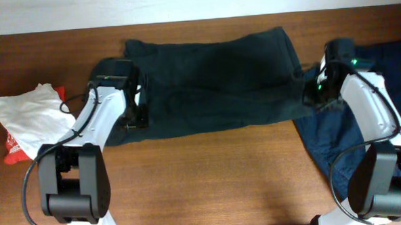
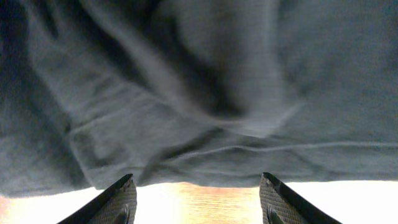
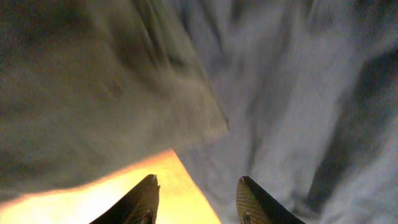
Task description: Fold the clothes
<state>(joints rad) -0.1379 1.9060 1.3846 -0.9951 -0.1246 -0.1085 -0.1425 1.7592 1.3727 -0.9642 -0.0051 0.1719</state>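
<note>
A dark green-black garment (image 1: pixel 213 81) lies spread flat across the back middle of the wooden table. My left gripper (image 1: pixel 134 119) is open at its front left corner; in the left wrist view the grey-looking cloth (image 2: pixel 205 93) fills the frame above the open, empty fingers (image 2: pixel 196 202). My right gripper (image 1: pixel 313 97) is open at the garment's front right corner. In the right wrist view the garment's corner (image 3: pixel 112 106) sits above the open fingers (image 3: pixel 196 202), beside a blue cloth (image 3: pixel 298 112).
A dark blue garment (image 1: pixel 337 137) lies under and beside the right arm at the right edge. A crumpled white cloth with red print (image 1: pixel 24 117) lies at the left. Bare wooden table (image 1: pixel 217 179) runs along the front.
</note>
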